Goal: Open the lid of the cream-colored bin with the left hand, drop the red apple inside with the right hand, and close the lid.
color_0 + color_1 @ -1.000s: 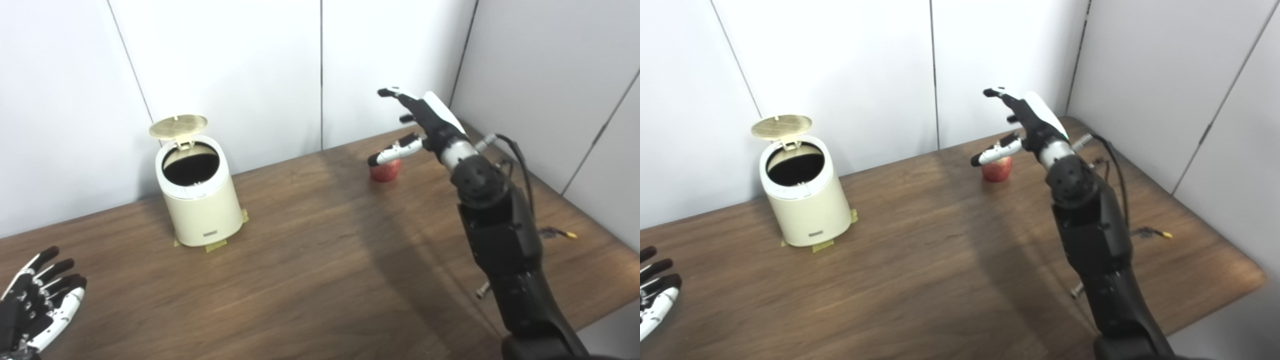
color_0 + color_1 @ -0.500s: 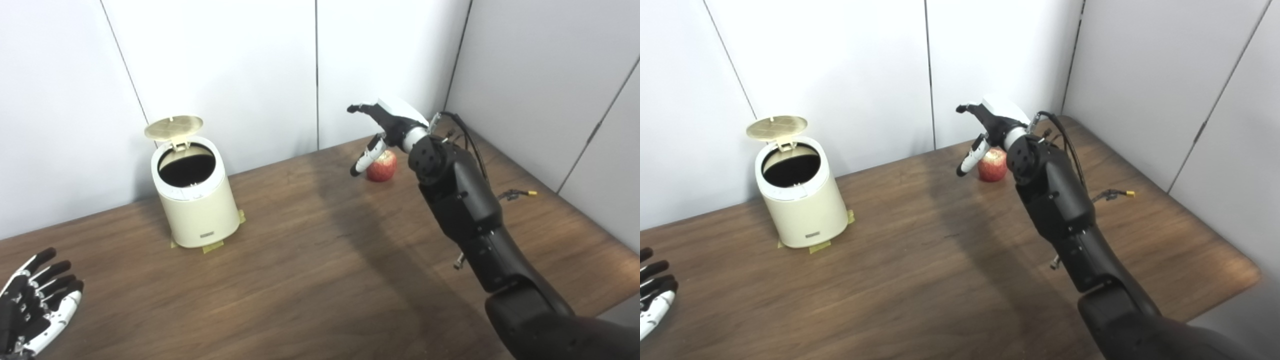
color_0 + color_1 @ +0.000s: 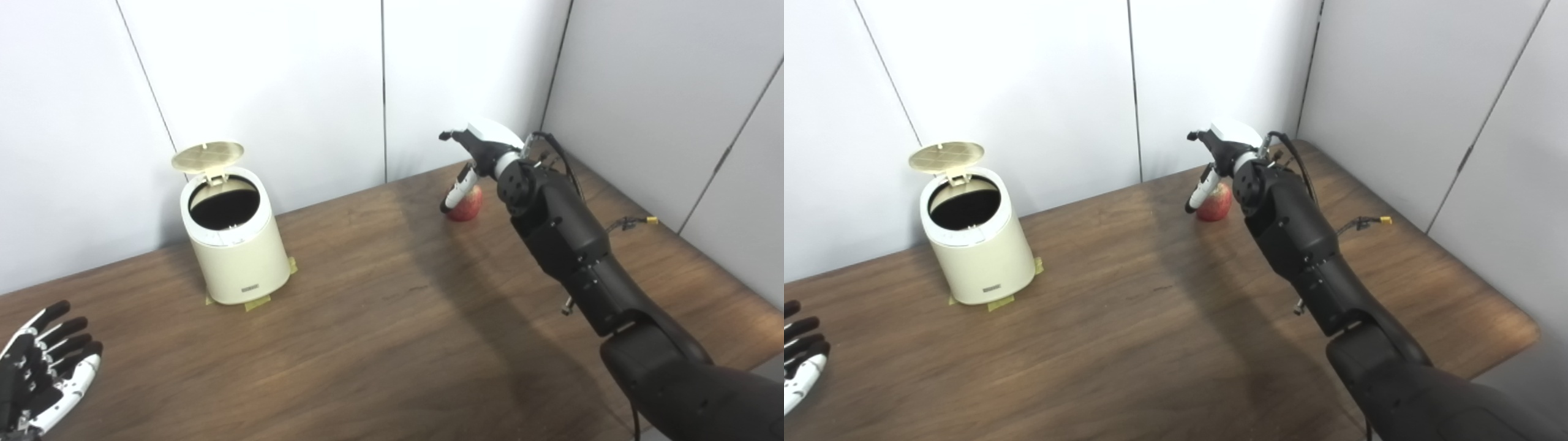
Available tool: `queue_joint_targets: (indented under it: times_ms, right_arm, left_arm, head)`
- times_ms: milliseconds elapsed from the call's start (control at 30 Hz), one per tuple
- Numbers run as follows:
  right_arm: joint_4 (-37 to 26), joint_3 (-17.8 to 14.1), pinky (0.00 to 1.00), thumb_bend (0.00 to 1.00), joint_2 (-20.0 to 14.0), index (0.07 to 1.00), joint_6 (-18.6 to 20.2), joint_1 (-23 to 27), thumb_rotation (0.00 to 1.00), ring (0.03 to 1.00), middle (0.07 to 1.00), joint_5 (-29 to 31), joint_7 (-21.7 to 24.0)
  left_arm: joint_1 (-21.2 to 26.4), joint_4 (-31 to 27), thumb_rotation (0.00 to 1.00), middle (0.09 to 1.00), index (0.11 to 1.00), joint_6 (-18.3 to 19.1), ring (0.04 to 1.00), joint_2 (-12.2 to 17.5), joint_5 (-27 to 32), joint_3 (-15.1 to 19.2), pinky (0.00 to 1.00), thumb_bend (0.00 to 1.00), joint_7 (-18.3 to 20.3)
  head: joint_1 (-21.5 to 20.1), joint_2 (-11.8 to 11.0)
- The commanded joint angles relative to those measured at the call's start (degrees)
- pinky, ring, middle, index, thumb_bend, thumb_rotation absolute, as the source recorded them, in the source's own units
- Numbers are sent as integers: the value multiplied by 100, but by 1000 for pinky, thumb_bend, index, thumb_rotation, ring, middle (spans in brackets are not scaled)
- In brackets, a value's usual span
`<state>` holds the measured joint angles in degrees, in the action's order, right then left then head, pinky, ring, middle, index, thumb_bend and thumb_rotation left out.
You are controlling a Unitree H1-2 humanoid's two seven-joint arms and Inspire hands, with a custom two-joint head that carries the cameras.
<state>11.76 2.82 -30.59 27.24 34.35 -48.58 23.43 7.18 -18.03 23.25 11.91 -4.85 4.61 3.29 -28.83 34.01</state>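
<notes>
Apple (image 3: 467,203) sits at the table's (image 3: 380,318) far edge, right hand (image 3: 476,153) hovering over it, fingers spread, nothing grabbed. Probably firm, smooth, kinda rolly, so wrap around its middle. Bin (image 3: 234,248) lid's (image 3: 207,155) up; left hand (image 3: 43,380) idles, fingers apart.

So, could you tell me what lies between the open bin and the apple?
Only bare table; both eye views show nothing between the bin and the apple.
</notes>
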Motion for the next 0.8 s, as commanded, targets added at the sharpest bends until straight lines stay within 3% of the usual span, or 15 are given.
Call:
queue_joint_targets:
  times_ms: [0, 333, 567, 767]
  right_arm:
    - [-76, -38, 995, 921, -270, 888, -36, 411, 141, 981, 940, -69, -100]
    - [330, 123, 1000, 901, -331, 877, -33, 507, 143, 983, 931, -348, 237]
    - [784, 430, 899, 934, -386, 857, -61, 514, 137, 935, 910, -167, -30]
    - [1212, 665, 893, 936, -374, 855, -139, 537, 174, 929, 908, -31, -337]
  left_arm:
    - [178, -197, 0, 766, 849, -18, 740, 90, -66, -9, 708, 344, -2]
    - [276, -272, 0, 769, 822, 103, 760, 120, -119, -35, 724, 352, 14]
    - [285, -287, 0, 767, 815, 124, 761, 112, -76, -28, 728, 357, 43]
    - [284, -333, 0, 763, 816, 194, 752, 146, -124, -33, 704, 364, 62]
  head:
    - [1, 5]
    - [-9, 37]
    - [26, 88]
    - [70, 122]
